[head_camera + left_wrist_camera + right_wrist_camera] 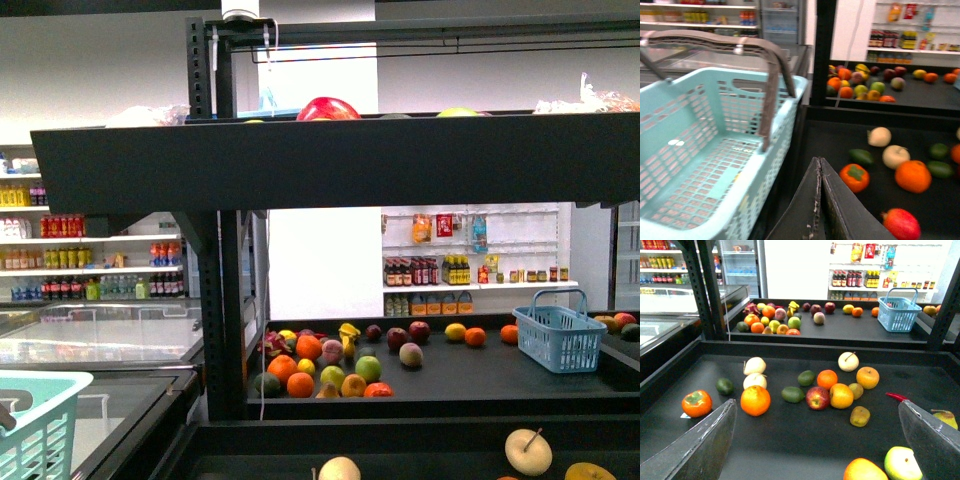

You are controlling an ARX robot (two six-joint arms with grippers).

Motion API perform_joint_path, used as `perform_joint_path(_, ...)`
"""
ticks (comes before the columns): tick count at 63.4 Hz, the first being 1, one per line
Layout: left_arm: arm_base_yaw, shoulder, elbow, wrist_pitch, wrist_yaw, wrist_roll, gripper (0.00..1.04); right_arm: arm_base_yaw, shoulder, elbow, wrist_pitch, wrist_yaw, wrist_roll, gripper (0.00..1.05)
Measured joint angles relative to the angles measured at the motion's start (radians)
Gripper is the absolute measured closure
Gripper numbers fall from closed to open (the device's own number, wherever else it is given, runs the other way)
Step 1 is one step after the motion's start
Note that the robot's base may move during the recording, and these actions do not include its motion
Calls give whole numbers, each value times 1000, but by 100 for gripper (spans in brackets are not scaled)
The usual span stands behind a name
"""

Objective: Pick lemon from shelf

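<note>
The lemon [455, 331], small, yellow and oval, lies on the far tray of the black shelf [222, 300] next to an orange. It also shows in the right wrist view [848, 309] and in the left wrist view [919, 73]. My right gripper [816, 407] is open and empty, low over the near tray [805, 450], well short of the lemon. My left gripper [818, 160] is shut and empty, over the near tray's edge beside a teal basket [700, 150]. Neither gripper shows in the front view.
A blue basket [560, 338] stands on the far tray to the right of the lemon. A heap of mixed fruit [320, 362] lies at that tray's left. Oranges, apples and green fruit [817, 390] lie on the near tray. Upright posts [707, 290] flank the trays.
</note>
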Motion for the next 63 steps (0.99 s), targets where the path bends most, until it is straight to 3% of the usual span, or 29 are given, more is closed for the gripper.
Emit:
perform_joint_path(27,-17,-119,-61,-58,-14,2,102,0,0,0,0,-1,0,7)
perform_joint_path(34,-17,-282,-93,-206,-16,1,102,0,0,0,0,0,0,7)
perform_joint_path(47,-18,-305,-93,-208,-16,3,102,0,-1,0,0,-1,0,7)
perform_joint_path(63,-18,-305,-93,-208,-16,2,51,0,-1,0,0,-1,0,7)
